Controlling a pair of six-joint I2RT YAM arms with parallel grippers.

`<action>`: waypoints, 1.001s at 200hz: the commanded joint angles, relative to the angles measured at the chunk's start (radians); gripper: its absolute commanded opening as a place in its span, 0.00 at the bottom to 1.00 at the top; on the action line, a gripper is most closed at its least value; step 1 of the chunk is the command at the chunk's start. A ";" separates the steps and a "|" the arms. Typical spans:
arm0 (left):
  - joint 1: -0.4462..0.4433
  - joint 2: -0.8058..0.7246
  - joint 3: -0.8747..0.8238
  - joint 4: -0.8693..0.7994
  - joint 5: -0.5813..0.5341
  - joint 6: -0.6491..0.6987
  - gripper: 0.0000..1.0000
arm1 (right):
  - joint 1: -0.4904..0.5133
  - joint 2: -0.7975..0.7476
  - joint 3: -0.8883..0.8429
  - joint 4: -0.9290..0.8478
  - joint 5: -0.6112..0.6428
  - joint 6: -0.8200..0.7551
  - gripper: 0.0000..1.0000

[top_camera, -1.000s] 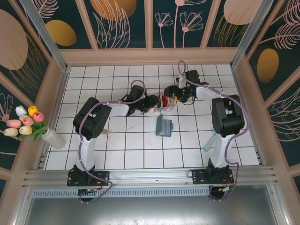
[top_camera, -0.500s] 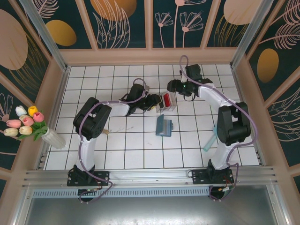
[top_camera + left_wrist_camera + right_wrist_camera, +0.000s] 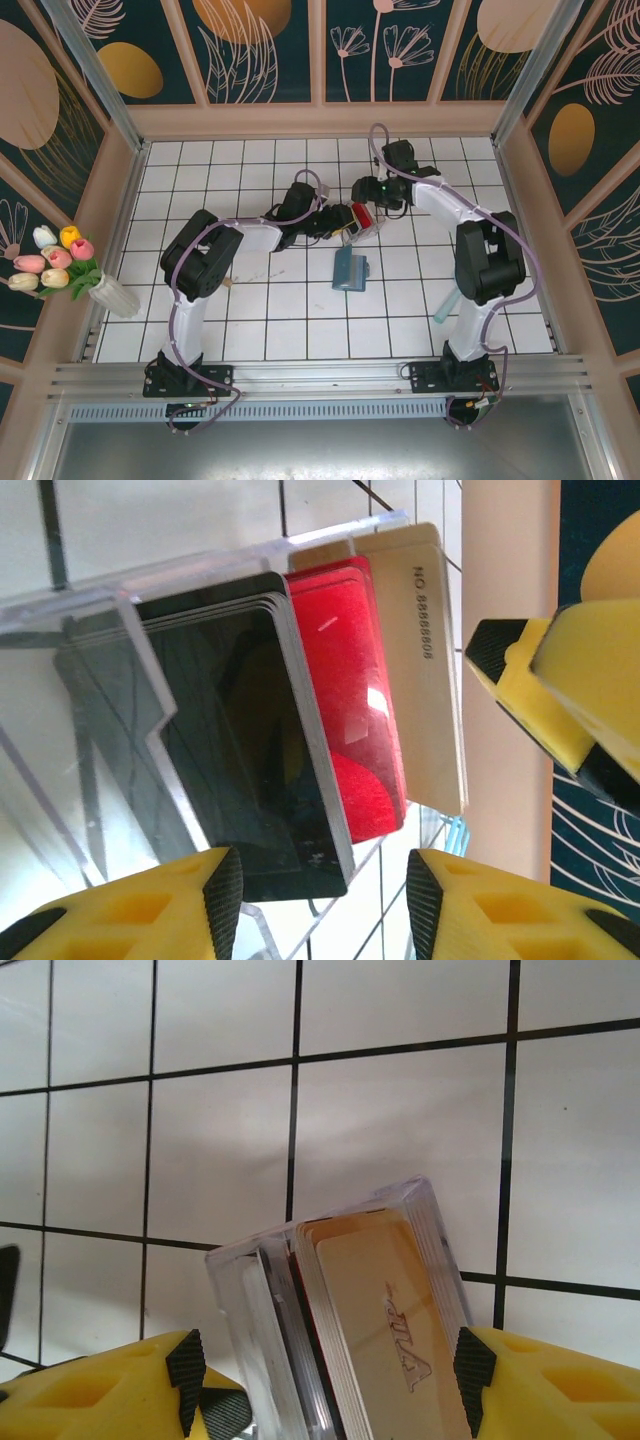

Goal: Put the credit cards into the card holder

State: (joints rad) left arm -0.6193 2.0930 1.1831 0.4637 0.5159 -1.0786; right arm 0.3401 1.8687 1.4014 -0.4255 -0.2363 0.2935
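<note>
The credit cards (image 3: 340,710) stand in the clear rack (image 3: 240,1270), long axis pointing into the half-open, empty left gripper (image 3: 318,905); the right gripper (image 3: 325,1385) straddles the rack, grip uncertain; the card holder (image 3: 350,269) lies just nearer.

I see three stacks of cards (image 3: 357,217) standing on edge, side by side, in a clear rack (image 3: 90,610): a black stack (image 3: 250,750), then a red stack (image 3: 350,710), then a beige stack (image 3: 425,660) with printed digits. The holder (image 3: 350,268), teal-blue with a lighter part at 3 o'clock, lies flat at 6 o'clock from them, apart.
</note>
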 commanded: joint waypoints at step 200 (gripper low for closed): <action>0.008 -0.005 0.004 -0.060 -0.166 -0.016 0.53 | 0.109 0.143 0.172 -0.175 0.139 -0.040 0.67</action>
State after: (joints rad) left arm -0.6151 2.0750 1.1690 0.3916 0.3542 -1.0836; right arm 0.4248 1.9907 1.5360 -0.5377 -0.0971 0.2638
